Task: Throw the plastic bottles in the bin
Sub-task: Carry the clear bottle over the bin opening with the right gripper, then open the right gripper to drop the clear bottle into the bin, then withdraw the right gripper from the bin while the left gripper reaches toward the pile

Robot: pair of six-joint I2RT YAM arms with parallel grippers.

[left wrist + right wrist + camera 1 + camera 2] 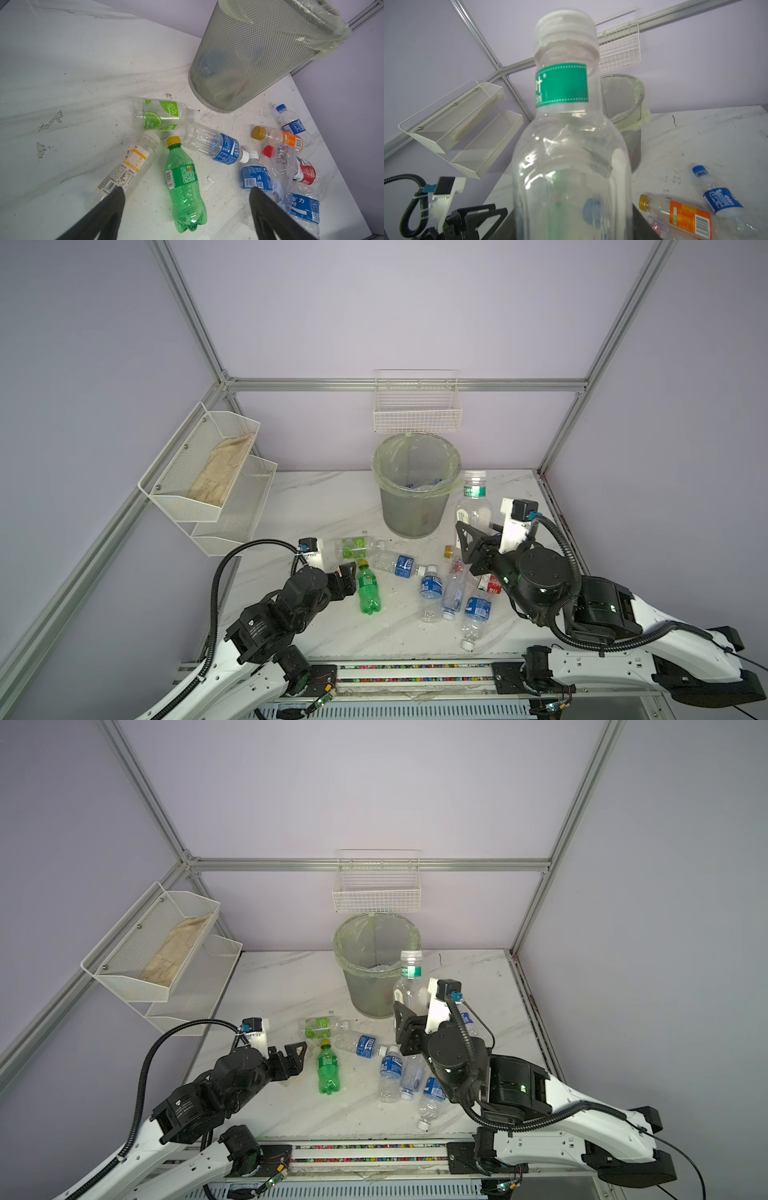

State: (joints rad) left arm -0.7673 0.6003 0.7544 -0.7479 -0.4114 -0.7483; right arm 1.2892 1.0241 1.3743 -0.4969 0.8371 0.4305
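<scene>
Though the bottle is clear, its label's green.

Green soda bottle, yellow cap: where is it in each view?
In a top view: green bottle lying flat, left of centre.
In a top view: same place.
Left wrist: between the open left pincer's tips, cap end nearer the bin.
Right wrist: not made out; the held clear bottle blocks most of it.
Shared landmark: the bin.
</scene>
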